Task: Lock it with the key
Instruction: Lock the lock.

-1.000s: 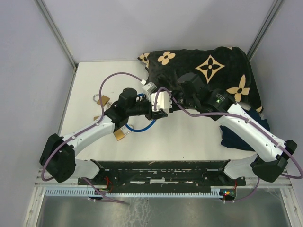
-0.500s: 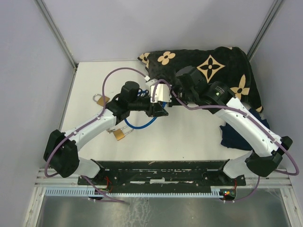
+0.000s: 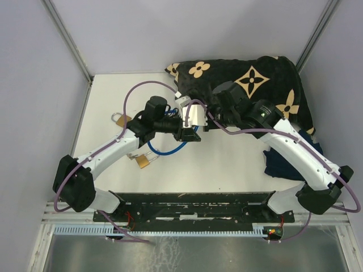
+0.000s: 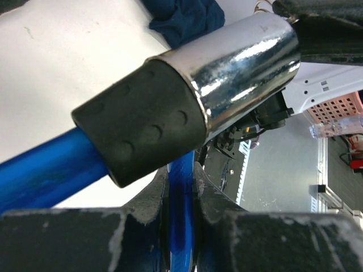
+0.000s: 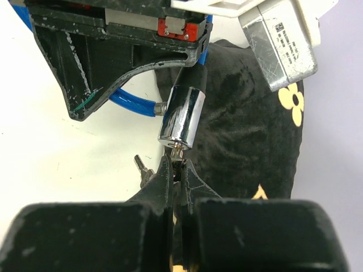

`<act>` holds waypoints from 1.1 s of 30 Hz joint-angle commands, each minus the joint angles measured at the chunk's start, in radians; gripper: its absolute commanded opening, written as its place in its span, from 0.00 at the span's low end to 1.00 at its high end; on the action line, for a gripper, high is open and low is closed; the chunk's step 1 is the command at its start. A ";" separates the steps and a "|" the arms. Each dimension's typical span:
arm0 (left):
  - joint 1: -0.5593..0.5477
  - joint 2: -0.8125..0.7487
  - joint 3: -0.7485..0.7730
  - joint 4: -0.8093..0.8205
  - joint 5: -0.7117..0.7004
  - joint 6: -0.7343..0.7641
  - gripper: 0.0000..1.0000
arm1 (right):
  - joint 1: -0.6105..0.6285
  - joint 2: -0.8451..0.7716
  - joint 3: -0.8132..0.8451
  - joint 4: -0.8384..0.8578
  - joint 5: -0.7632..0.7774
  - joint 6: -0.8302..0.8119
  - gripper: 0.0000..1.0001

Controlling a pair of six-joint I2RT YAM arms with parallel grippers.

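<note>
The lock is a blue cable (image 4: 39, 170) ending in a black sleeve (image 4: 142, 119) and a chrome cylinder (image 4: 244, 62). My left gripper (image 4: 180, 181) is shut on a strand of the blue cable just below the sleeve. In the right wrist view the cylinder (image 5: 180, 116) hangs upright, and the key (image 5: 179, 153) sits in its lower end. My right gripper (image 5: 178, 170) is shut on the key. A second key (image 5: 142, 165) dangles beside it. From above, the left gripper (image 3: 190, 135) and the right gripper (image 3: 198, 120) meet mid-table over the cable loop (image 3: 170, 150).
Two brass padlocks (image 3: 121, 119) (image 3: 143, 162) lie on the white table left of the arms. A black cloth with tan flower patterns (image 3: 255, 85) covers the back right. A dark blue cloth (image 3: 281, 164) lies at the right edge.
Both grippers have barely moved, carrying the lock and key. Grips are unchanged.
</note>
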 commanded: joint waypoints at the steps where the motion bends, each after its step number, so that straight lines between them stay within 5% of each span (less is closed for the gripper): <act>1: 0.003 0.003 0.046 0.047 0.148 -0.042 0.03 | -0.004 -0.070 -0.031 0.019 0.003 -0.126 0.02; 10: 0.002 -0.046 0.036 0.014 -0.017 0.034 0.03 | -0.102 -0.024 0.091 -0.012 -0.146 0.148 0.02; 22: 0.002 -0.060 0.031 0.050 0.049 -0.011 0.03 | -0.291 -0.004 0.087 0.006 -0.520 0.450 0.02; 26: 0.002 -0.040 0.039 0.036 0.055 -0.039 0.03 | -0.287 -0.054 0.025 0.041 -0.554 0.387 0.02; 33: 0.002 0.004 0.067 0.039 0.076 -0.083 0.03 | -0.231 -0.154 -0.093 0.090 -0.389 0.154 0.02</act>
